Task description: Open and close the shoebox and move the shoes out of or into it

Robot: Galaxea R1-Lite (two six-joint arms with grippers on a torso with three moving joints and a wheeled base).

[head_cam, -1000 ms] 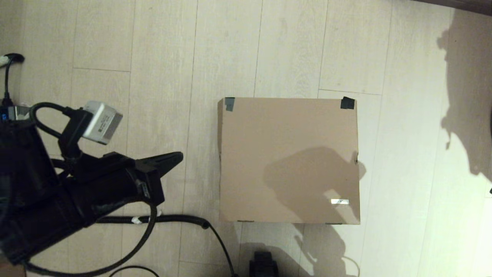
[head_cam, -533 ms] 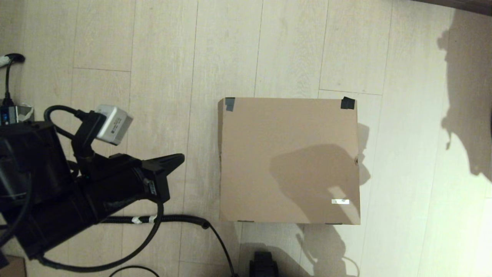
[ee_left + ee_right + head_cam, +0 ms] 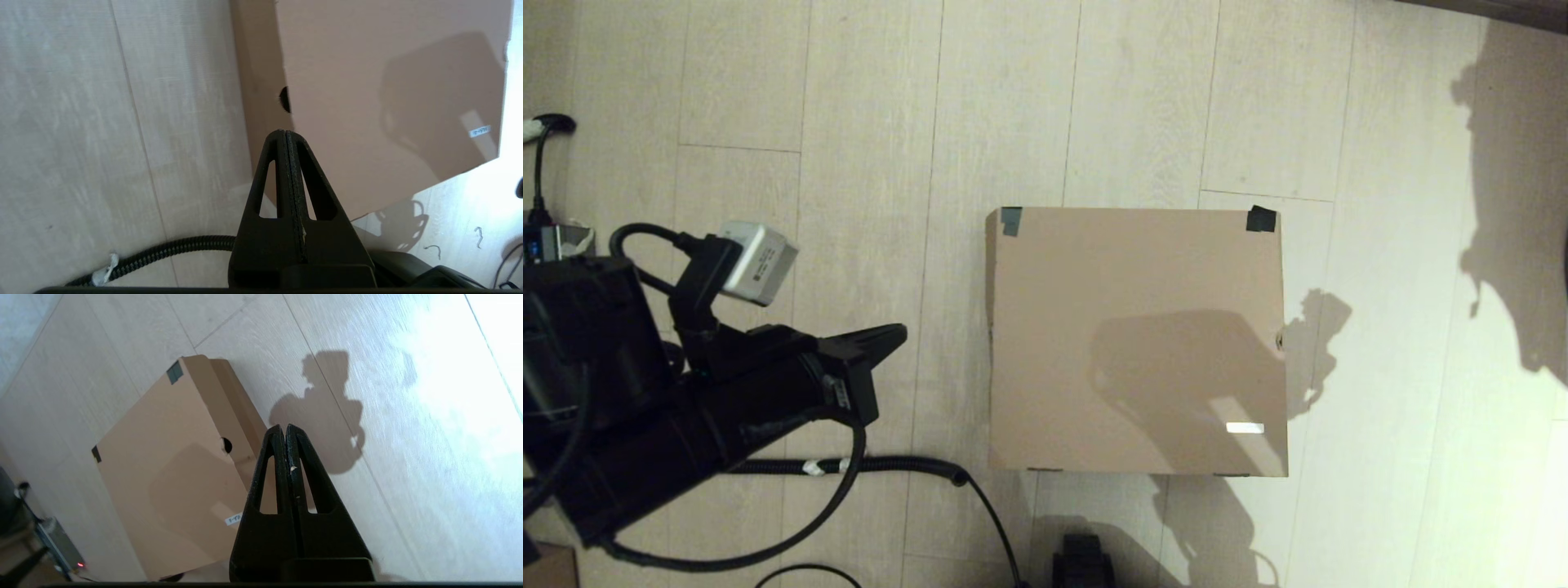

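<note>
The brown cardboard shoebox (image 3: 1135, 339) lies shut on the wooden floor, black tape at its two far corners and a small white label (image 3: 1245, 428) near its front right corner. It also shows in the left wrist view (image 3: 388, 94) and the right wrist view (image 3: 171, 465). My left gripper (image 3: 894, 333) hovers left of the box, shut and empty, its tip (image 3: 284, 132) pointing at the box's left side. My right gripper (image 3: 284, 428) is shut and empty, up above the floor right of the box; it is outside the head view. The shoes are hidden.
A black corrugated cable (image 3: 882, 467) runs across the floor from under my left arm to the box's front left corner. A dark object (image 3: 1082, 559) sits at the bottom edge in front of the box. Bare floor lies beyond and right of the box.
My left arm has shifted slightly, first right then a little back left. The arm shadow on the lid has spread rightward past the box's right edge onto the floor.
</note>
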